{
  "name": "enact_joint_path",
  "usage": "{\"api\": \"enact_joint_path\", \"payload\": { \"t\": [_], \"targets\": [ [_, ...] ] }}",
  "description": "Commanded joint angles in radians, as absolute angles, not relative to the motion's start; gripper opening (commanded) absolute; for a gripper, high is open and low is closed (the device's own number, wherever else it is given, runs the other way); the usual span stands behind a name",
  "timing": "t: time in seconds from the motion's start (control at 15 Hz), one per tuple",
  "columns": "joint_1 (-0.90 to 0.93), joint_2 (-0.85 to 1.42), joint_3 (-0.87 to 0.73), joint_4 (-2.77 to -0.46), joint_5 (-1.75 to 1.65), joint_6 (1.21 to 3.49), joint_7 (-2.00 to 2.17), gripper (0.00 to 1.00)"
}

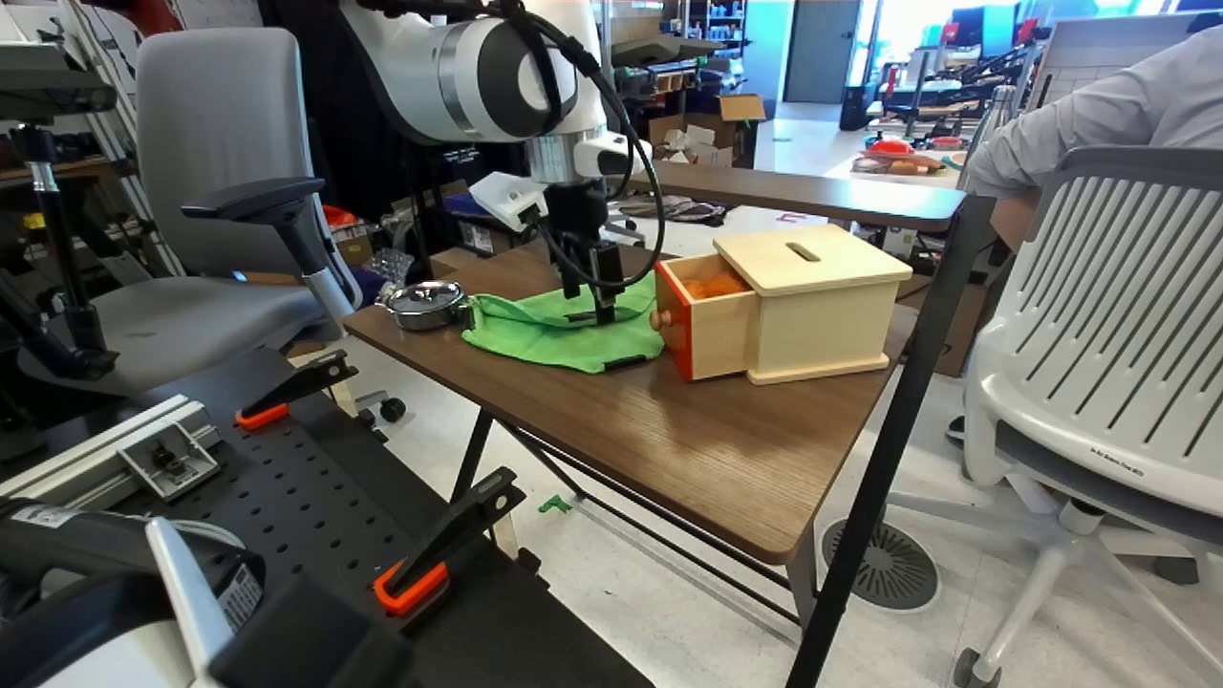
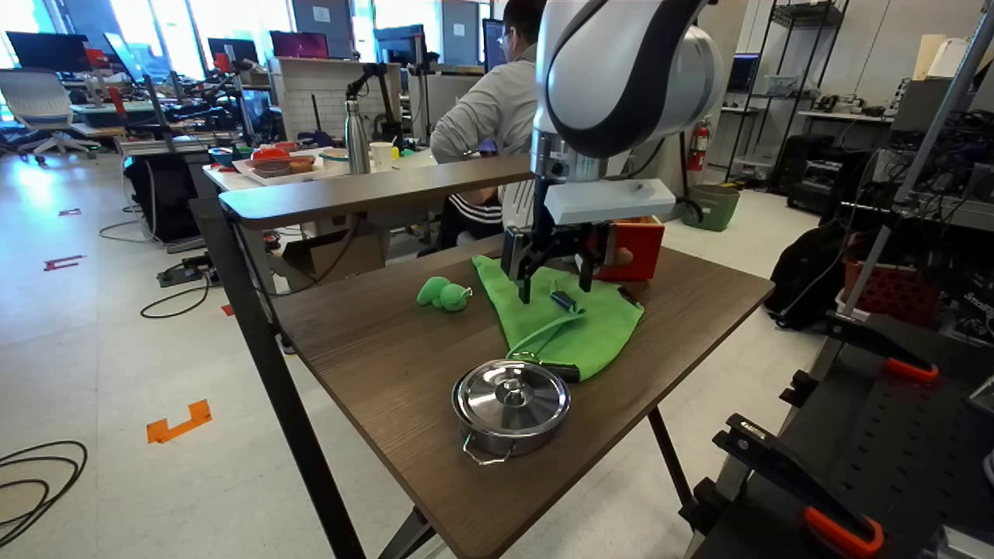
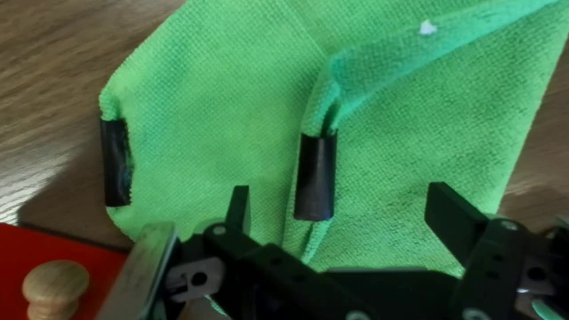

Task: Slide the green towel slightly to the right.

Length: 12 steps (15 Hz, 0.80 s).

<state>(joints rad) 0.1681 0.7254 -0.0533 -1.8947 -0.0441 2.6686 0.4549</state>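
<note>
One desk (image 1: 669,430) is carrying one green towel (image 2: 602,330), one light wooden box (image 1: 826,330) with one drawer (image 1: 717,334) standing partly pulled out, and one lidded metal pot (image 2: 511,407). Three dark strips (image 2: 564,300) are showing on the towel in an exterior view, one of them sitting on a fold. One gripper (image 2: 555,295) is hanging over the towel, released, its two fingers (image 3: 449,218) standing well apart with the folded strip appearing between them in the wrist view; whether the fingertips are touching cloth, I cannot tell.

In an exterior view, the towel is lying between the pot on its left and the drawer's red front (image 1: 678,334) on its right, both sitting just beside it; whether touching, I cannot tell. A band of wood is running between the towel's near edge and the desk's, and a broader stretch is opening toward the near right corner, in front of the box. One raised shelf (image 1: 812,194) is running behind the box. In an exterior view, one small green object (image 2: 444,294) is sitting left of the towel, near but apart, with wood reaching on to the desk's left edge.
</note>
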Motion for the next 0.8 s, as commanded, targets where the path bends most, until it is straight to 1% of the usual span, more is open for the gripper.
{"api": "enact_joint_path", "payload": {
  "t": [0.0,0.33,0.73],
  "targets": [
    [0.199,0.771,-0.074,-1.848,-0.008,2.687,0.467,1.00],
    [0.210,0.797,-0.072,-1.835,0.004,2.679,0.464,1.00],
    [0.212,0.760,-0.057,-1.892,0.014,2.692,0.442,1.00]
  ]
}}
